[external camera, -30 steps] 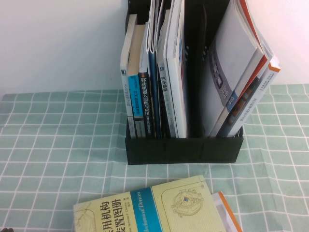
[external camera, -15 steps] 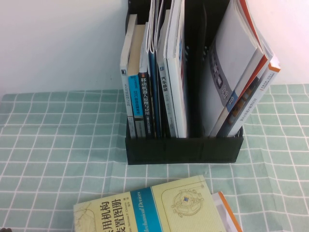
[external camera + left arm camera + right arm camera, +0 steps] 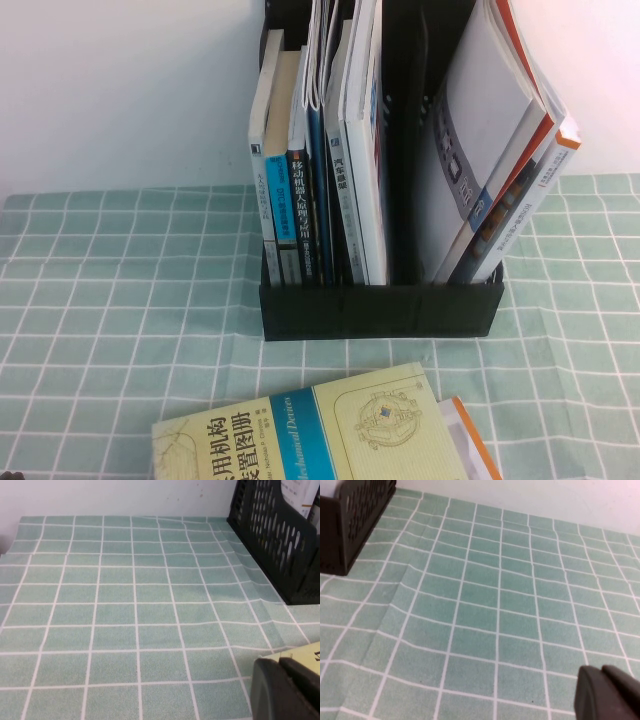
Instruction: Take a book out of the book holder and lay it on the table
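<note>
Broad bare stretches of the desk (image 3: 110, 290) are seen to the left and right of the book holder (image 3: 380, 305), which is set against the back wall. The book (image 3: 478, 455) is laid flat at the desk's near edge, only an orange-bordered white corner being shown, tucked under a pale yellow book with a blue band (image 3: 300, 435). More books are kept upright or leaning in the slots. The holder's perforated side wall is revealed only in the wrist views. The left gripper (image 3: 287, 690) is seen low above the desk beside the yellow book's corner; it is closed. The right gripper (image 3: 607, 692) is clenched on nothing over bare cloth.
</note>
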Robot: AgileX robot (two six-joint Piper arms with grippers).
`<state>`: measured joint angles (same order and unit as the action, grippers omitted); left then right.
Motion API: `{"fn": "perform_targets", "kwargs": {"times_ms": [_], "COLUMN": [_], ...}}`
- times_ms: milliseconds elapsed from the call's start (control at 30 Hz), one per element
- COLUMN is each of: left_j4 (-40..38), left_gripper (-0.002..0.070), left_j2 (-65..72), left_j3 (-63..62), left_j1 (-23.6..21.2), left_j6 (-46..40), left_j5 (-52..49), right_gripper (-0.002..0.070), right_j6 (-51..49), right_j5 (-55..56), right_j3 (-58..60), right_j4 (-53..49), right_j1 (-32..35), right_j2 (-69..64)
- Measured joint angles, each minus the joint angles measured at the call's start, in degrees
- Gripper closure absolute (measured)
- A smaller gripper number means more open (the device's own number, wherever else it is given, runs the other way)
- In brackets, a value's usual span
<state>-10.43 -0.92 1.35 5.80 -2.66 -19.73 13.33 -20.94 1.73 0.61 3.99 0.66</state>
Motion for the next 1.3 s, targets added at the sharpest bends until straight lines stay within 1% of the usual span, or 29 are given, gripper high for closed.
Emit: {"fn": "perform_targets", "kwargs": {"times_ms": [1100, 1200, 1300], "left_j4": [1.81, 2.01, 2.01], "left_gripper": [0.0678, 0.0678, 0.0678], "left_j2": [0.0, 0.0, 0.0], "left_j3": [0.0, 0.0, 0.21], "left_j1": [0.0, 0.0, 0.0], "left_j6": [-1.22, -1.24, -1.24], "left_j5": [0.11, 1.29, 5.17], "right_gripper": [0.0678, 0.0678, 0.0678], "right_j6": [0.0, 0.0, 0.0], "right_j5": [0.0, 0.0, 0.25], "right_j3": [0.0, 0.0, 0.0], "right_j4": [0.09, 0.09, -0.61], "right_j1": [0.0, 0.0, 0.0], "right_j2": [0.0, 0.0, 0.0]}}
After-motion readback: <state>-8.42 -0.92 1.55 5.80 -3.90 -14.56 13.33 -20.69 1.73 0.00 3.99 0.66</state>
